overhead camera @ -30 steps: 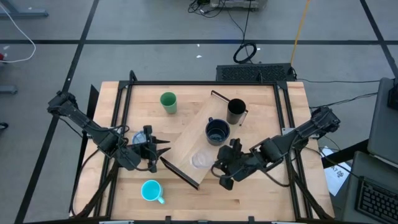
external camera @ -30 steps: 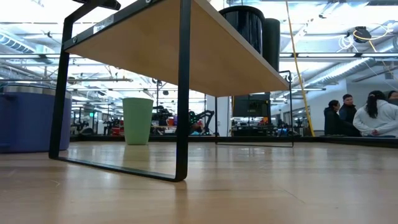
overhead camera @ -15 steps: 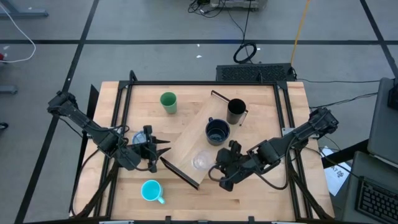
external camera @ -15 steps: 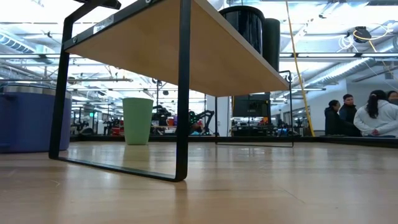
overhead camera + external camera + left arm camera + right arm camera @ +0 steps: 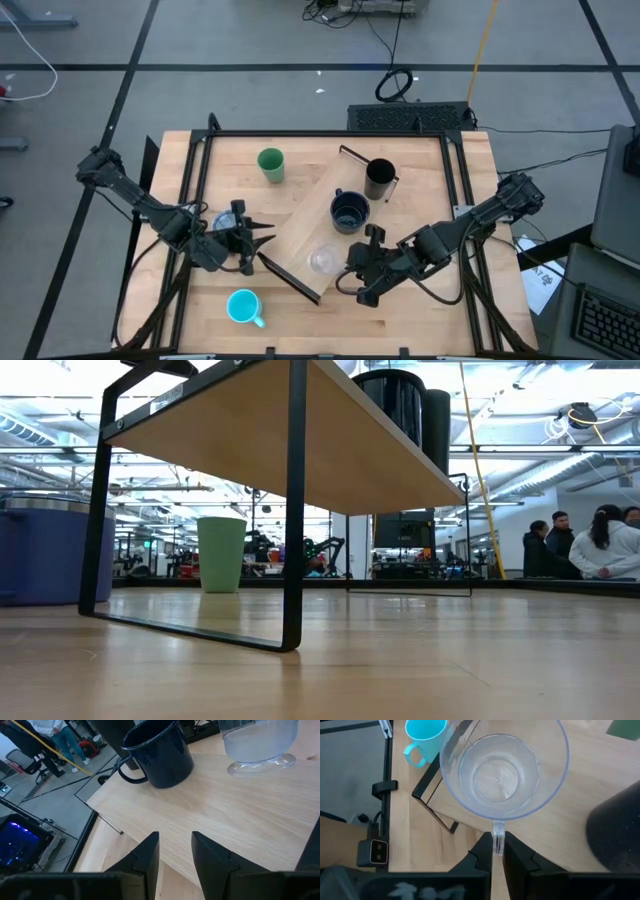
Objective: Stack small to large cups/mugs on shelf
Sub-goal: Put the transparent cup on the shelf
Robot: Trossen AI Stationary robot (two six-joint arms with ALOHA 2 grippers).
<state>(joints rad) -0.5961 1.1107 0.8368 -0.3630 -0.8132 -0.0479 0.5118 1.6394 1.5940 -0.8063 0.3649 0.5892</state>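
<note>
The shelf [image 5: 330,222], a light-wood board on dark brackets, stands slantwise mid-table. On it are the wide black mug [image 5: 349,211], the tall black cup [image 5: 379,178] at its far end, and the tiny clear cup [image 5: 322,260] near its near end. My right gripper [image 5: 345,268] is shut on the clear cup [image 5: 502,772]. My left gripper [image 5: 262,238] stands open at the shelf's left side, its fingers [image 5: 150,852] bare. The green tumbler [image 5: 270,163], cyan mug [image 5: 243,307] and blue-purple mug [image 5: 40,555] stand on the table. My right gripper pinches between its two fingers a narrow clear part [image 5: 497,836] that sticks out of the cup's side nearest the gripper. The fingers come slanting down from the table's right. The cup is upright, mouth up. Its foot [image 5: 260,766] seems to rest on the board.
Black frame rails [image 5: 200,170] run along the table's left, far and right sides. The shelf's near bracket [image 5: 290,280] stands between the two grippers. People [image 5: 585,545] stand in the room beyond the table. Bare wood lies at the table's near right.
My right gripper has rolled a little about its own pointing line, still shut on the clear cup, and has kept its place. The cup stays at the shelf's near end.
</note>
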